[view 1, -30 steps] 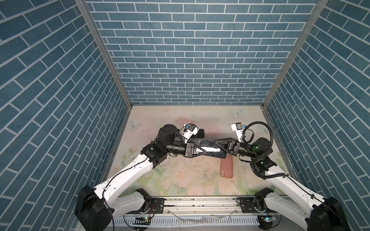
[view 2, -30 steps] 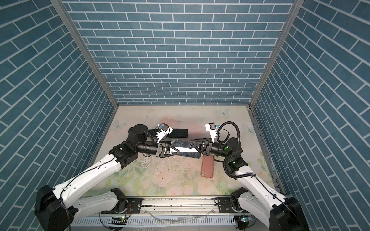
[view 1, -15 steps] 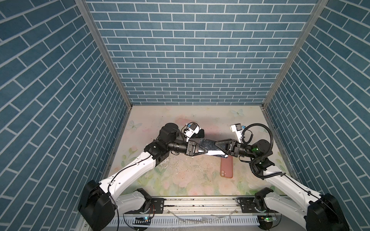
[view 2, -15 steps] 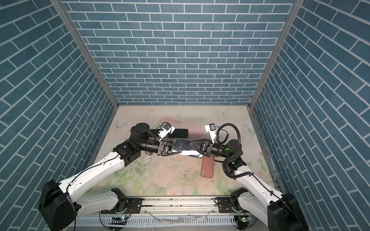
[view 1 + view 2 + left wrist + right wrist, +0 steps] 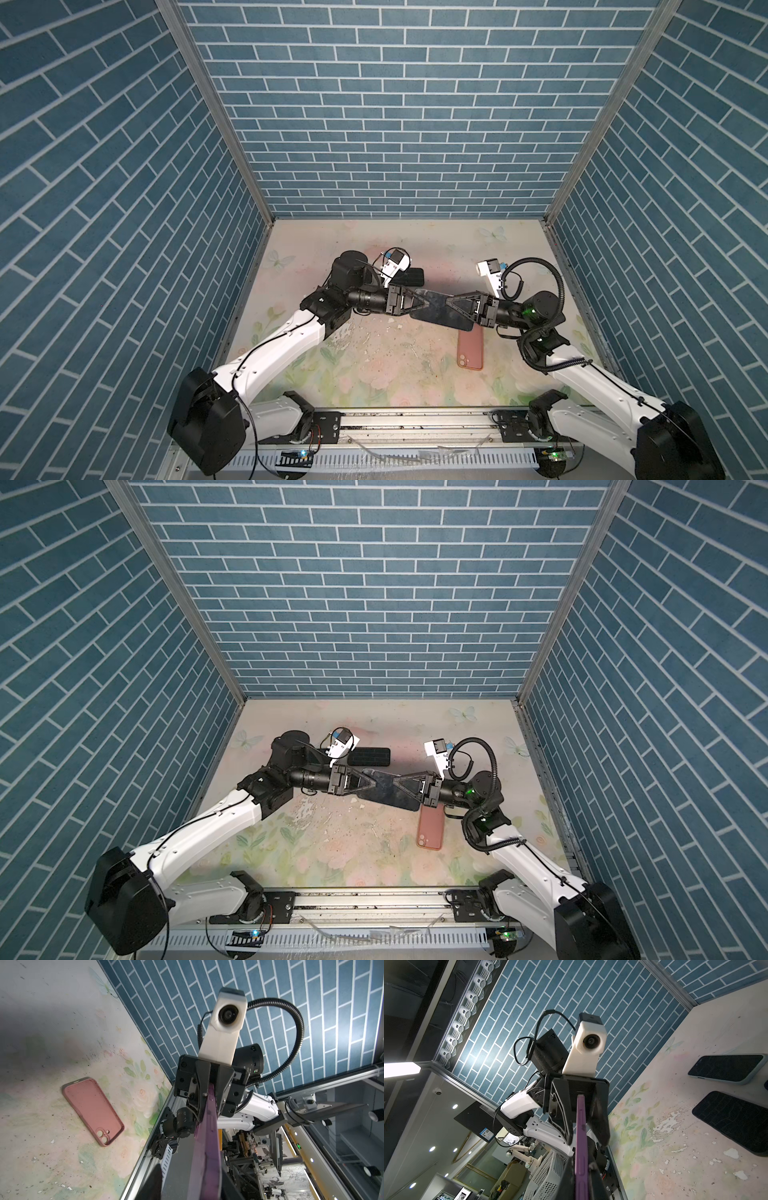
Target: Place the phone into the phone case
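My right pincer (image 5: 448, 305) clamps the phone (image 5: 436, 320) above the desk (image 5: 374, 374); my left pincer (image 5: 429, 304) stands parted around its other end. The case (image 5: 470, 349) lies at five o'clock from it.

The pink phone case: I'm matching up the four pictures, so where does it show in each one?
In a top view: the pink phone case lies right of centre, just below the held phone.
In a top view: same spot, below the phone.
Left wrist: left of middle.
Right wrist: not in it.
Shared landmark: the phone, its purple edge visible in both wrist views.
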Robot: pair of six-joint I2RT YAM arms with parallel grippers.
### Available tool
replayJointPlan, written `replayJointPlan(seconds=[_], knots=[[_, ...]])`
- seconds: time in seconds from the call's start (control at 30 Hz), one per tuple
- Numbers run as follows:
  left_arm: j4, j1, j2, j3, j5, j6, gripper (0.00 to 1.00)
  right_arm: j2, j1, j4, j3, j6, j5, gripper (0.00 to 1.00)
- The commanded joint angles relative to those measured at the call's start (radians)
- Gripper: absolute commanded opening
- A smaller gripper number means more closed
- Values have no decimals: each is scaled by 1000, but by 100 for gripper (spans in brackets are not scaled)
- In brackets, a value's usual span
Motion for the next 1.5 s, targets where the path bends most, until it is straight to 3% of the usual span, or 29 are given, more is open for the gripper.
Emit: replayJointPlan(seconds=[0.0, 0.13, 0.27, 0.47, 0.67, 0.77, 0.83, 1.17, 1.47], knots=[[-95, 9, -18, 39, -79, 65, 53, -45, -15, -64, 17, -85, 59, 0], [-274, 16, -55, 69, -215, 168, 64, -136, -27, -395, 72, -219, 198, 0], [-414, 15, -103, 103, -368, 265, 74, -264, -29, -841, 168, -402, 500, 0], [-593, -15, -77, 195, -540, 405, 76, -332, -33, -1266, 280, -461, 881, 0], [-776, -163, 104, 379, -870, 586, 76, -367, -34, -1510, 335, -460, 1157, 0], [-826, -224, 245, 490, -954, 654, 75, -381, -37, -1623, 354, -455, 1291, 0], [-824, -249, 322, 544, -949, 698, 75, -390, -38, -1680, 363, -434, 1358, 0], [-828, -385, 790, 862, -1011, 905, 77, -495, -39, -1827, 387, -415, 1448, 0], [-767, -416, 1075, 1099, -983, 865, 78, -598, -39, -1894, 373, -407, 1422, 0]])
